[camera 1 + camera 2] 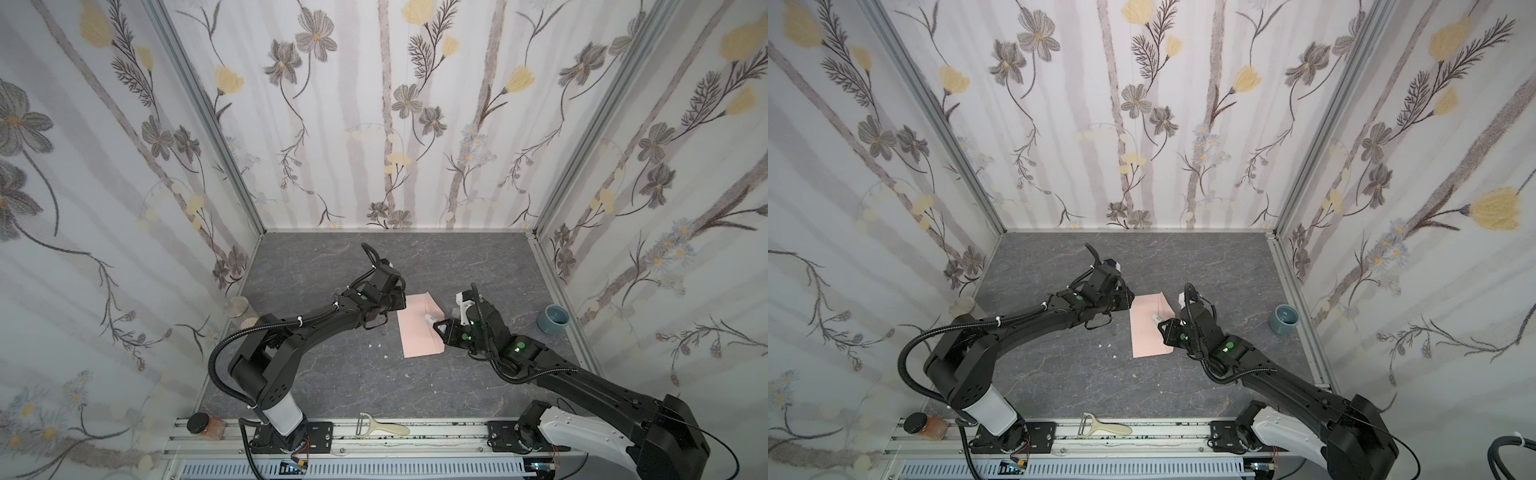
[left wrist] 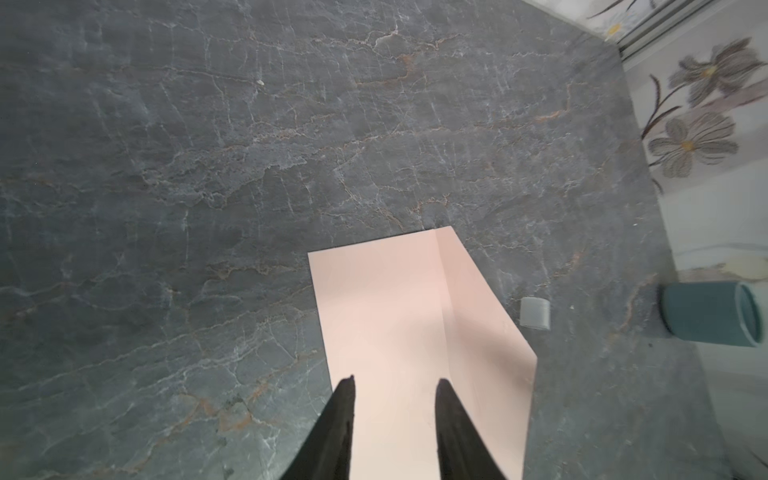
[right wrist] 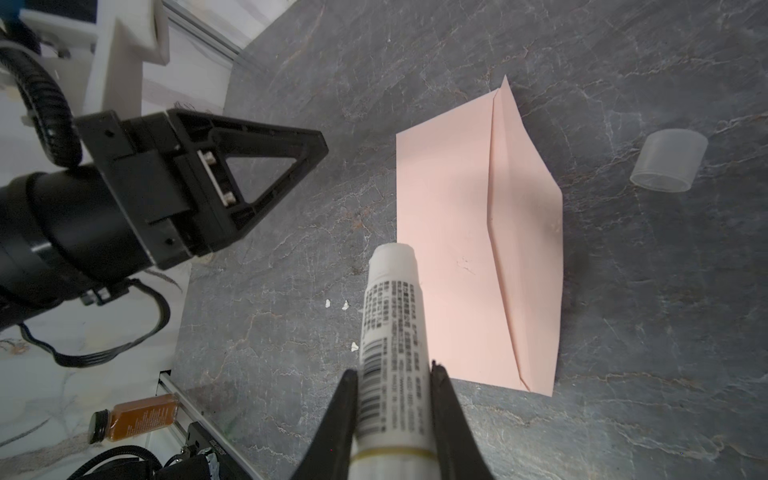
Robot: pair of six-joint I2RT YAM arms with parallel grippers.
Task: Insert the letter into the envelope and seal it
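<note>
Right gripper (image 3: 395, 370): clamped on the lower barrel of an uncapped white glue stick (image 3: 392, 316). In the right wrist view the nozzle points up-frame and reaches the left long edge of the envelope (image 3: 444, 216). Contact with the paper cannot be judged. A translucent cap (image 3: 669, 160) is seen on its side at upper right, apart from the envelope.

Left gripper (image 2: 395, 382): jaws parted, nothing between them. The fingers are seen over one end of the envelope, bottom centre of the left wrist view. Touching or hovering is not clear.

The envelope is laid flat on the grey stone-patterned table (image 1: 332, 374), lower middle of both top views, between the two grippers. Its flap is seen along the right long side; whether it is fully folded down cannot be settled. Of the letter nothing is seen in any view; it is judged to be inside already.

Step judged: gluing the flap. To be done well:
- The envelope is pinned by the left fingers at one end, well clear of the glue line.
- The stick is drawn lightly along the flap edge in one pass, so the thin paper is not dragged or creased.
- The flap is then pressed down along its whole length.
</note>
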